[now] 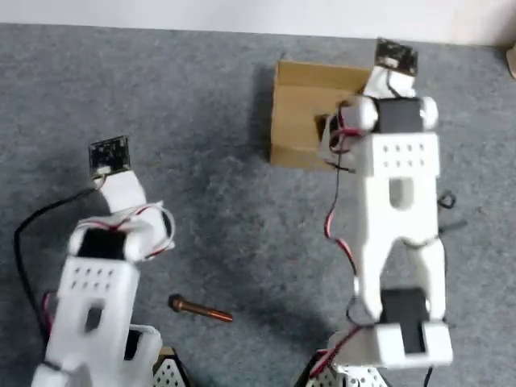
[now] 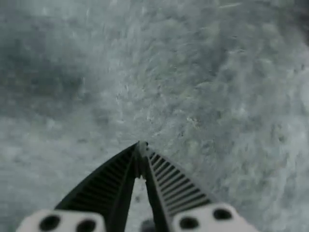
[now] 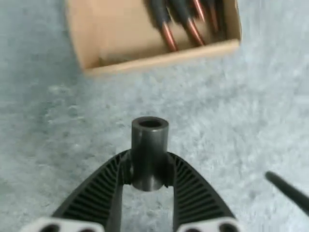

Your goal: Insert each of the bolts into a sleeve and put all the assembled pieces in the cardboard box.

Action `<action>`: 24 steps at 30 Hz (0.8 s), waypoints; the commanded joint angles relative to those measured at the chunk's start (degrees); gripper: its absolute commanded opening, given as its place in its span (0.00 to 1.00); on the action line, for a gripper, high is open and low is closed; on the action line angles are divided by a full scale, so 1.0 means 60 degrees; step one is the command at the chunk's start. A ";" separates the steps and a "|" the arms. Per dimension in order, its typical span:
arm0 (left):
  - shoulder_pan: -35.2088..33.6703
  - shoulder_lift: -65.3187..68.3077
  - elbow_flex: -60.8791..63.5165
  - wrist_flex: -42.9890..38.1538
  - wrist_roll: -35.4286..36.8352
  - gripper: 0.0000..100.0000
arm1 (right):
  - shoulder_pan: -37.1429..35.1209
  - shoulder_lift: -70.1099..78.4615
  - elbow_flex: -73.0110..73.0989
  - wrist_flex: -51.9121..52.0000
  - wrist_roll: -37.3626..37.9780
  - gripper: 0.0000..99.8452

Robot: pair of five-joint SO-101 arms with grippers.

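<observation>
Seen from above, two white arms are standing on the gray table [image 1: 242,201]. The left arm [image 1: 101,266] is sitting at about 8 o'clock. The right arm [image 1: 399,185] is stretching from 5 o'clock up toward 1 o'clock. The cardboard box [image 1: 302,109] is sitting between 12 and 1 o'clock, and the far end of the right arm is covering the box's 3 o'clock side. One copper-colored bolt [image 1: 200,309] is lying flat on the table at about 7 o'clock, just beside the left arm on its 3 o'clock side. Its head is pointing toward 9 o'clock, and it is well apart from the box. In the right wrist view, the right gripper [image 3: 147,163] is squeezing a dark sleeve [image 3: 149,142] between its two fingers, and the sleeve's open round end is sticking out past the fingertips. The sleeve is hanging over the gray table, near the box but not touching it. Inside the box, a few finished pieces [image 3: 166,24] are lying side by side, each one a dark sleeve with a copper bolt end poking out. A thin dark thing [image 3: 288,191] is showing near the right gripper, and I cannot tell what it is. In the left wrist view, the left gripper [image 2: 140,147] is pressing its fingers together tip to tip above the fuzzy gray table.
</observation>
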State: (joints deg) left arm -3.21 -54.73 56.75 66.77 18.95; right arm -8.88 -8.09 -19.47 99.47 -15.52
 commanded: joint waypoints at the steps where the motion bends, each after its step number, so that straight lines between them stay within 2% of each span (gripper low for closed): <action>1: -0.0183 -0.2996 -0.0462 0.1538 -0.1641 0.01 | 0.0095 -0.2322 0.0242 0.0110 0.0513 0.01; 5: -0.0154 -0.6484 0.0755 0.2242 -0.2520 0.01 | 0.0095 -0.4945 0.2132 -0.0007 0.0864 0.01; 8: -0.0198 -0.8652 0.2015 0.2505 -0.3223 0.01 | 0.0125 -0.7055 0.4300 -0.0725 0.1333 0.01; 12: -0.0198 -0.7802 0.2908 0.2828 -0.4161 0.01 | 0.0139 -1.0352 0.7495 -0.2015 0.2139 0.01; 17: -0.0212 -0.8022 0.4725 0.2681 -0.4234 0.01 | 0.0242 -1.4073 1.0938 -0.3070 0.2388 0.01; 21: -0.0256 -0.8374 0.6659 0.1568 -0.4220 0.01 | 0.0799 -1.5114 1.1201 -0.3158 0.2842 0.00; 24: -0.0227 -0.8330 0.6718 0.1553 -0.4205 0.01 | 0.1150 -1.5040 1.1201 -0.3099 0.3004 0.00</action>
State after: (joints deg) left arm -3.74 -104.13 95.34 77.49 -6.02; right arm -4.40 -97.85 47.60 82.51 0.75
